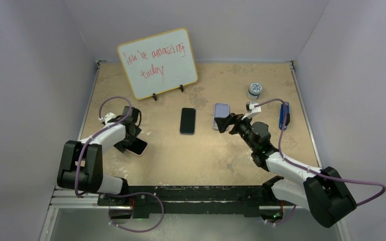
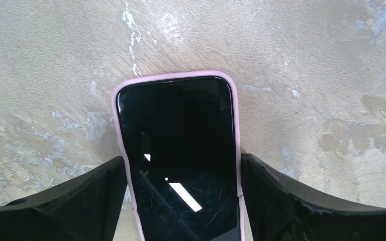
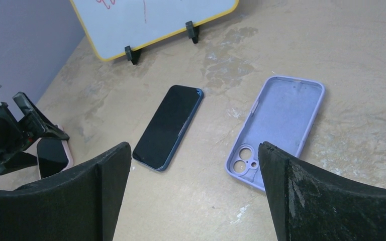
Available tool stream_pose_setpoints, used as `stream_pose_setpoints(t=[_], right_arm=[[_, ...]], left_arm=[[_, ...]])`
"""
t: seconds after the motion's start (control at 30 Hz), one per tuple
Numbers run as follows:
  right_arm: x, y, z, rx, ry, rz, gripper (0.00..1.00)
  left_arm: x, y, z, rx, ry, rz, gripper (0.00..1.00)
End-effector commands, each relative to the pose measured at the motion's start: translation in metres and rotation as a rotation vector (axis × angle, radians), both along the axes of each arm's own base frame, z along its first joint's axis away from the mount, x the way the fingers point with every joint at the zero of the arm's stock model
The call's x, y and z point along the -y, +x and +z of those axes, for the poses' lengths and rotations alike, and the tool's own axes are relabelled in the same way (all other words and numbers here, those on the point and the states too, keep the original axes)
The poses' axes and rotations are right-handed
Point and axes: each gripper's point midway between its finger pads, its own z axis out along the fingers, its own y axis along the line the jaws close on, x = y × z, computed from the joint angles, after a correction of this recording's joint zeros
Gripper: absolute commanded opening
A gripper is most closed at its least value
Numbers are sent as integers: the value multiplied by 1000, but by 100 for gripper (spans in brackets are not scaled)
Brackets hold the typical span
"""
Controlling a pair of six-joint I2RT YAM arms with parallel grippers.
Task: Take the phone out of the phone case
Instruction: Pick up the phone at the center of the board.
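Left gripper [image 2: 183, 159]: jaws flank the pink phone case [image 2: 175, 75] along its long sides; clamped or not, cannot tell. Inside, the phone [image 2: 176, 125], long axis pointing straight ahead of claw, near the table [image 2: 306, 60] left edge. Right gripper [image 3: 193, 145] wide, well apart.

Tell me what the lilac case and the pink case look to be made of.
Lilac case: probably soft silicone, matte; its inside looks finely fuzzy, like a microfibre lining. Pink case: likely silicone too; the rim is matte, rounded and unreflective beside the glossy, scratched screen it surrounds.
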Motion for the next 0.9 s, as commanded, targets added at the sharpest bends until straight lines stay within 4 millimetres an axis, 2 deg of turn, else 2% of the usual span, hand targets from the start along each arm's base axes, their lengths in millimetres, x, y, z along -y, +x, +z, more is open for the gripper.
stream_pose_setpoints(t=[0.0,0.1,0.3,0.43,0.63,0.87], right_arm=[[-13,4,23,62,11,52,96],[-18,1,25,67,20,89,97],[-37,-10,33,102,50,215,99],[-51,-17,34,106,65,298,99],[-63,-23,38,120,92,348,99],[-81,-30,36,105,90,407,99]], left_arm=[[11,-9,-25,-9,-92,-4,75],[14,-9,-18,26,-107,-17,61],[16,4,19,180,-101,-114,37],[26,11,37,292,-134,-201,22],[56,21,53,501,-254,-339,10],[99,32,70,667,-413,-539,6]])
